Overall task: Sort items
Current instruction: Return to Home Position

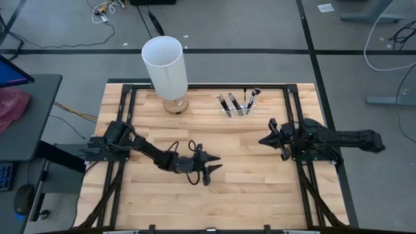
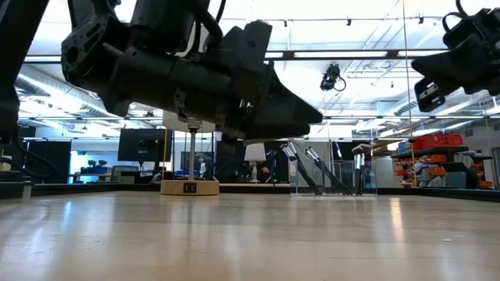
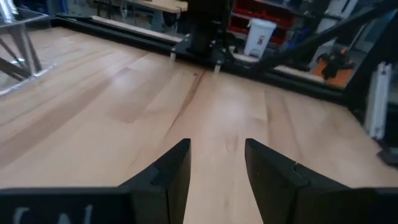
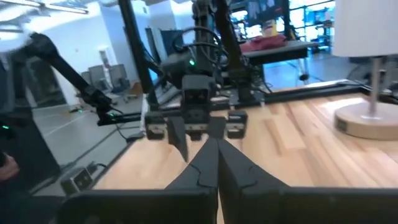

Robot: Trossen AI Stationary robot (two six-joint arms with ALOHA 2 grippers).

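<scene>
Brushes point(image 1: 233, 103) lean in clear holder point(image 1: 241, 114), near white lamp point(image 1: 164, 62)
Left gripper point(image 1: 217, 164) spread, empty, over the surface point(image 1: 253, 192); right gripper point(image 1: 262, 140) pressed together, empty

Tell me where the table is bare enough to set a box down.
Widest: the table strip between the left tool, the right tool and the front edge. Also the back corner left of the lamp. Crowded: the back edge around the organizer and its brushes, with the right tool close by.
</scene>
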